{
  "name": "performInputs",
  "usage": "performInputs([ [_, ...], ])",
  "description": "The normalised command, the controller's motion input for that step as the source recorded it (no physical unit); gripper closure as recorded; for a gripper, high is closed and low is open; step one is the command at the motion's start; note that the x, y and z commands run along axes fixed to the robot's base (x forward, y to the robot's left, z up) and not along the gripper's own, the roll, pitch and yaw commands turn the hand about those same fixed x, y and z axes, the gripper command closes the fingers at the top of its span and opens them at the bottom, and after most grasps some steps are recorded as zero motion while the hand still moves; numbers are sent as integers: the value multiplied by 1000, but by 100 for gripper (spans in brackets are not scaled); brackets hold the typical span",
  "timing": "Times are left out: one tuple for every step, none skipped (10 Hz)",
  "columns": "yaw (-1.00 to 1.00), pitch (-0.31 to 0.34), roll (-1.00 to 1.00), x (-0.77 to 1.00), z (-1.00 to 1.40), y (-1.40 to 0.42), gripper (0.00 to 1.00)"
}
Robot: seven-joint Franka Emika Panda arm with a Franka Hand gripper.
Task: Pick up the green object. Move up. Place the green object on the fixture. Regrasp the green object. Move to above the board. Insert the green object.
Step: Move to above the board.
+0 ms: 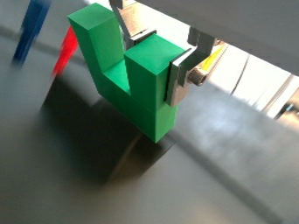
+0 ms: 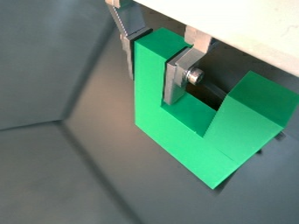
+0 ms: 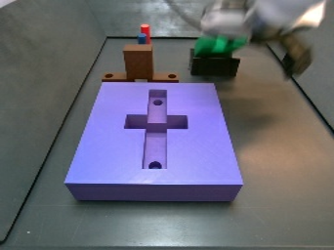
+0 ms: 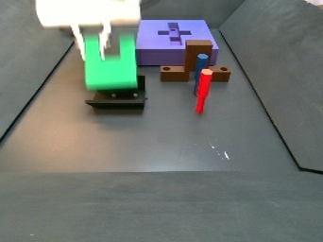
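Green chunky U-shaped block (image 4: 109, 66) is held just above the low dark fixture (image 4: 116, 98).
Gripper (image 2: 156, 63) is clamping one prong between silver finger plates, probably to lift it away from the fixture.

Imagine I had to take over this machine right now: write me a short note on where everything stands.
Claw: closed on one prong of the green object, fingers on both sides.
Green object: at the fixture, just above it.
Board: cross recess empty.
Done: pickup from the fixture.
Left: move above the board, insert.
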Motion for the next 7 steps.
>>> performInputs([
  [-8, -25, -35, -21, 1400, 22, 100],
  [-6, -23, -3, -23, 1400, 28, 100],
  [-21, 19, -3, -6, 1400, 9, 100],
  [-23, 29, -7, -7, 1400, 11, 100],
  [-13, 45, -9, 4, 1400, 16, 100],
  [-8, 64, -7, 15, 816, -8, 100],
  [-4, 85, -8, 28, 441, -8, 100],
])
